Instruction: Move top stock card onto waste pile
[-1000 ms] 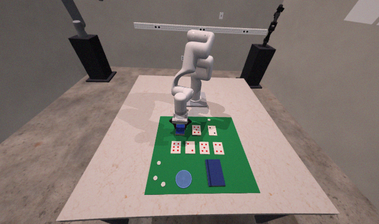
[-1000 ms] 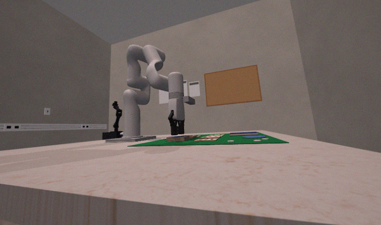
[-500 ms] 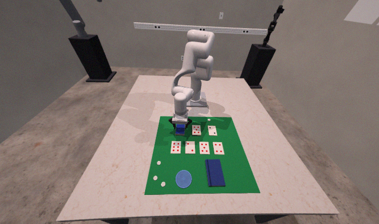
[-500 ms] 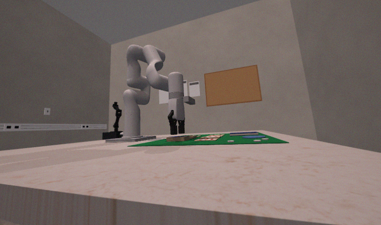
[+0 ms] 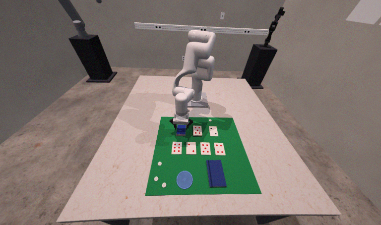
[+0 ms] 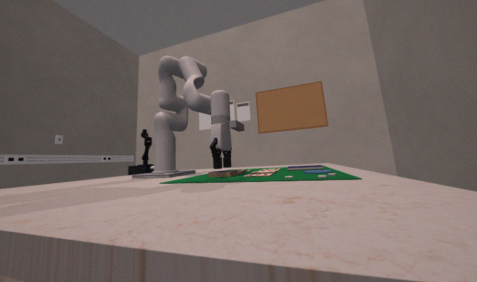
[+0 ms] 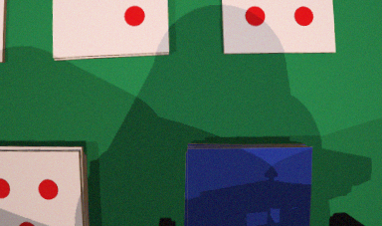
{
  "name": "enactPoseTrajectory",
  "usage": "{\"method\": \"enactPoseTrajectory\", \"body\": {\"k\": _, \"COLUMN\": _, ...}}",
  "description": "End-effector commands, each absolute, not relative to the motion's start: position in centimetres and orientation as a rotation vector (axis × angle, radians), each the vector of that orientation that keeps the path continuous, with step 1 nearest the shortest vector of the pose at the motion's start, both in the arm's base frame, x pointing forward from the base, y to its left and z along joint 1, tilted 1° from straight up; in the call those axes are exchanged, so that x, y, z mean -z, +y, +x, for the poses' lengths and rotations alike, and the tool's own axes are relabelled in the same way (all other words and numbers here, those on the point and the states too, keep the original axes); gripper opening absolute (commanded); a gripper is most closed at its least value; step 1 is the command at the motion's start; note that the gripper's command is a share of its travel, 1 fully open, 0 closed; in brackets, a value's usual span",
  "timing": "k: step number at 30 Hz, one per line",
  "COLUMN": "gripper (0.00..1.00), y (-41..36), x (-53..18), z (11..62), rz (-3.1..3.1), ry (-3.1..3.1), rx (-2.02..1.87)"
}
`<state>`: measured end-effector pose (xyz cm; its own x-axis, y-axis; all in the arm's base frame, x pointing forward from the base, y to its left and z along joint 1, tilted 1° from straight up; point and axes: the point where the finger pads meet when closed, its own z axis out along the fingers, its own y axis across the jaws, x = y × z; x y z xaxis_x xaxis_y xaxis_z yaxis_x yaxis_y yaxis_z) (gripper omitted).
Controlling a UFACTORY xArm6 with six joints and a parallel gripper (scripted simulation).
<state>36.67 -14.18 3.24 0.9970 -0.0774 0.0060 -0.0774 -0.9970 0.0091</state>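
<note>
The face-down stock [image 5: 181,129] is a blue-backed stack on the green mat [image 5: 202,166], in the row nearest the arm's base. It fills the lower middle of the wrist view [image 7: 248,183]. The waste pile [image 5: 197,130], face up with red pips, lies right beside it and shows at the lower left of the wrist view [image 7: 40,186]. My gripper [image 5: 181,124] hangs straight down over the stock, open and empty. Its two dark fingertips stand one on each side of the stack. In the low side view the fingers [image 6: 219,163] stand just above the stack [image 6: 222,173].
A card with black pips [image 5: 213,131] lies past the waste pile. A row of several face-up red cards [image 5: 198,148] lies farther out. A blue box [image 5: 216,173], a blue disc [image 5: 184,179] and white chips [image 5: 159,163] sit near the mat's far edge.
</note>
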Motion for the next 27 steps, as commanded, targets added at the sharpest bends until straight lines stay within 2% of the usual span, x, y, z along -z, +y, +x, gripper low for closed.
{"method": "enactPoseTrajectory", "body": {"k": 1, "gripper": 0.87, "y": -14.23, "x": -3.36, "z": 36.82, "rz": 3.129, "ry": -0.121, "rx": -0.015}}
{"method": "enactPoseTrajectory", "body": {"k": 27, "gripper": 0.87, "y": -14.3, "x": -2.49, "z": 36.97, "rz": 3.129, "ry": -0.121, "rx": -0.015}}
